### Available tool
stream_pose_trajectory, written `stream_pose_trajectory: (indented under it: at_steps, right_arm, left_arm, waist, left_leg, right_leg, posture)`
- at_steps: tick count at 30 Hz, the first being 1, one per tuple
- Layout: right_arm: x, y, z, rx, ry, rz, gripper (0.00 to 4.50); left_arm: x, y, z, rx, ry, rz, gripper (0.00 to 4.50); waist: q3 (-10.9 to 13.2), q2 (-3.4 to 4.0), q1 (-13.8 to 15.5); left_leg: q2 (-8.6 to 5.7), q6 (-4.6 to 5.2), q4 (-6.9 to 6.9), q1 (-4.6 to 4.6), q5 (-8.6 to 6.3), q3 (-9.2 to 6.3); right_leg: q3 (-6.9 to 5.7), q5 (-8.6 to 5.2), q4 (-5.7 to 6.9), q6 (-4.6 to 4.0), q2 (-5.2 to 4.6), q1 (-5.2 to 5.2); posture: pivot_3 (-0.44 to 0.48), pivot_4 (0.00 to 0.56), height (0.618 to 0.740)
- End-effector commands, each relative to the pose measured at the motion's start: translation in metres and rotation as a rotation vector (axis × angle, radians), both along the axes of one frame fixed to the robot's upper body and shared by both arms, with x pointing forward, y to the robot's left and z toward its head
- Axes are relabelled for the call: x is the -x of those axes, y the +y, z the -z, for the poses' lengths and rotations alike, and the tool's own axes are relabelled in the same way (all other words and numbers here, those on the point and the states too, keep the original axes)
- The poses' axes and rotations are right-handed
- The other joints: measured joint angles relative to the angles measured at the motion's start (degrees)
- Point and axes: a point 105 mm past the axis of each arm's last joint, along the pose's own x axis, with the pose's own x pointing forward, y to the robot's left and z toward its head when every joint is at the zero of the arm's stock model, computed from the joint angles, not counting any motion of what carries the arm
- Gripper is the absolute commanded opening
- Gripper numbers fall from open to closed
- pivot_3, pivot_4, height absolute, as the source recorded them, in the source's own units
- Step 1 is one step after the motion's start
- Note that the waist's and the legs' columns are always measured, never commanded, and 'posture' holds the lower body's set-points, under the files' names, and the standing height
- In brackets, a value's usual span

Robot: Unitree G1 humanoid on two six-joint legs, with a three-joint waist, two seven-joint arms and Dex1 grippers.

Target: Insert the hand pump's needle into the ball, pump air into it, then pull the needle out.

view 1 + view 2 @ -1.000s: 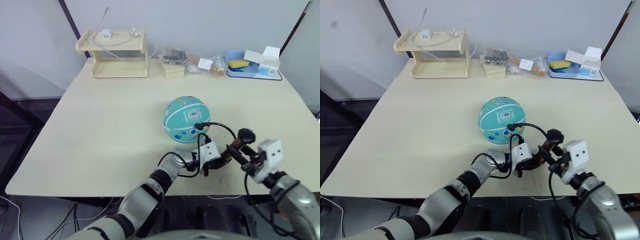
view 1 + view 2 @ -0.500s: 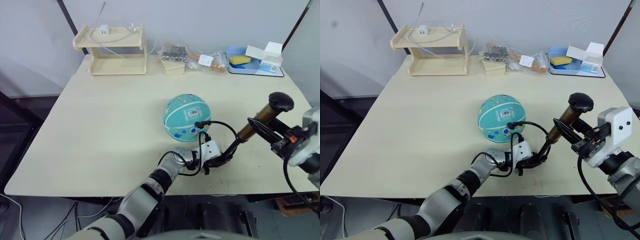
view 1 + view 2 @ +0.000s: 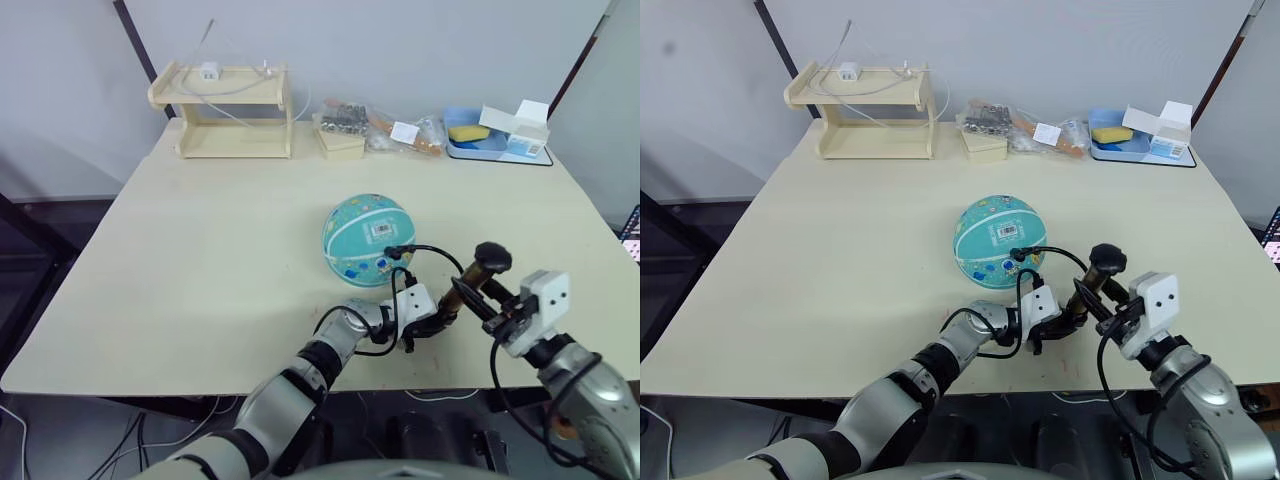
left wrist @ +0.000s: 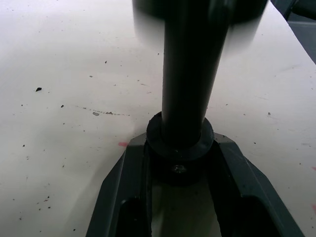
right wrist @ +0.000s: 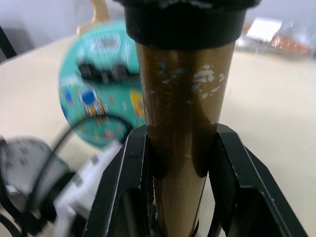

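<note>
On a pale table [image 3: 200, 260], the ball [image 3: 369, 240] sits near the middle, its white label facing up and toward the robot. A round rubber shell like this looks light and free to roll, and likely to yield a little under pressure; nothing pins it, so any sideways tug on the hose could shift it.

Just in front of the ball, the pump [image 3: 467, 283] leans at a tilt between both arms. Its brass barrel appears rigid and smooth, probably slick under hard fingers, so the black end caps look the surer places to grip. The right gripper [image 5: 178, 170] is clamped around the brass barrel below the black top cap. The left gripper [image 4: 180, 163] is closed on the black collar at the pump's lower end, holding it against the table.

The thin hose [image 3: 432, 252] loops from the pump's base up to a small black fitting [image 3: 396, 252] touching the ball's near side. It looks limp and would steer poorly unless held at the fitting itself. The needle is too small to make out; whether it is seated in the valve cannot be told.
</note>
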Motion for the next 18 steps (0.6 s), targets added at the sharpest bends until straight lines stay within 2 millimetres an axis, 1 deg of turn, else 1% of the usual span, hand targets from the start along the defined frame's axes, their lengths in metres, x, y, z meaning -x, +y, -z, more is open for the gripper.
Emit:
stream_pose_trajectory:
  at_steps: [1,2,4,5,7,9,10,12,13,16,18]
  right_arm:
    - [0.015,-0.001,0.057,0.029,0.218,-0.002,0.97]
    - [0.013,-0.002,0.051,0.029,0.196,0.0,0.97]
    - [0.007,-0.004,0.033,0.028,0.136,0.005,0.97]
    - [0.003,-0.008,0.014,0.025,0.076,0.014,0.98]
    - [-0.002,-0.012,-0.015,0.014,-0.008,0.028,0.97]
    - [-0.003,-0.016,-0.049,0.011,-0.096,0.037,0.97]
    - [-0.002,-0.018,-0.067,0.006,-0.14,0.04,0.97]
    - [0.002,-0.02,-0.095,0.011,-0.196,0.036,0.97]
    - [0.004,-0.02,-0.102,0.015,-0.208,0.033,0.97]
    - [0.011,-0.023,-0.136,0.01,-0.27,0.032,0.97]
    - [0.016,-0.023,-0.154,0.009,-0.3,0.026,0.97]
  left_arm:
    - [0.013,0.006,0.022,-0.052,0.083,0.006,1.05]
    - [0.013,0.006,0.022,-0.052,0.084,0.006,1.05]
    - [0.013,0.006,0.022,-0.052,0.085,0.006,1.05]
    - [0.013,0.006,0.022,-0.052,0.086,0.006,1.05]
    - [0.013,0.006,0.022,-0.052,0.086,0.007,1.05]
    - [0.014,0.006,0.023,-0.054,0.088,0.008,1.05]
    - [0.014,0.007,0.023,-0.055,0.09,0.009,1.05]
    - [0.015,0.007,0.023,-0.057,0.092,0.012,1.05]
    - [0.015,0.007,0.024,-0.058,0.092,0.014,1.05]
    - [0.016,0.007,0.024,-0.061,0.094,0.018,1.05]
    - [0.016,0.007,0.025,-0.062,0.094,0.02,1.05]
  waist:
    - [-0.02,0.05,0.05]
    - [-0.03,0.07,0.08]
    - [-0.02,0.12,0.08]
    - [-0.01,0.14,0.08]
    - [0.16,0.35,0.12]
    - [0.44,0.71,0.23]
    - [0.56,0.88,0.22]
    - [0.71,1.08,0.22]
    - [0.73,1.11,0.24]
    - [0.76,1.12,0.25]
    - [0.9,1.28,0.24]
  left_leg:
    - [0.0,0.0,0.0,0.0,0.0,0.0]
    - [-0.01,0.0,0.0,-0.02,0.0,-0.01]
    - [-0.03,-0.01,-0.01,-0.05,0.0,-0.03]
    - [-0.04,-0.01,-0.02,-0.09,-0.01,-0.04]
    - [-0.07,-0.01,-0.02,-0.18,-0.01,-0.04]
    - [-0.11,-0.01,-0.01,-0.27,0.0,-0.05]
    - [-0.13,0.0,-0.01,-0.35,0.0,-0.04]
    - [-0.19,0.0,-0.01,-0.55,0.0,-0.03]
    - [-0.21,0.0,-0.01,-0.62,0.0,-0.03]
    - [-0.26,-0.01,0.06,-1.2,0.03,-0.05]
    - [-0.31,0.0,0.08,-1.26,0.03,-0.03]
  right_leg:
    - [0.0,0.02,0.0,-0.03,0.0,0.0]
    - [0.0,0.04,0.0,-0.07,-0.01,0.0]
    - [0.0,0.04,0.0,-0.09,-0.02,-0.02]
    - [0.0,0.05,0.0,-0.1,-0.02,-0.05]
    - [0.01,0.06,0.0,-0.11,-0.04,-0.08]
    - [0.02,0.07,0.0,-0.12,-0.07,-0.16]
    - [0.02,0.07,0.0,-0.12,-0.1,-0.23]
    - [0.05,0.08,0.0,-0.12,-0.13,-0.41]
    - [0.06,0.09,0.0,-0.12,-0.14,-0.49]
    - [0.06,0.11,0.07,-0.12,-0.15,-1.03]
    - [0.1,0.12,0.08,-0.11,-0.2,-1.1]
  posture:
    - [0.0,0.15,0.74]
    - [0.0,0.15,0.74]
    - [0.0,0.15,0.74]
    - [0.0,0.15,0.74]
    - [0.0,0.15,0.74]
    - [0.0,0.15,0.74]
    - [0.0,0.15,0.74]
    - [0.0,0.15,0.74]
    - [0.0,0.15,0.74]
    - [0.0,0.15,0.74]
    - [0.0,0.15,0.74]
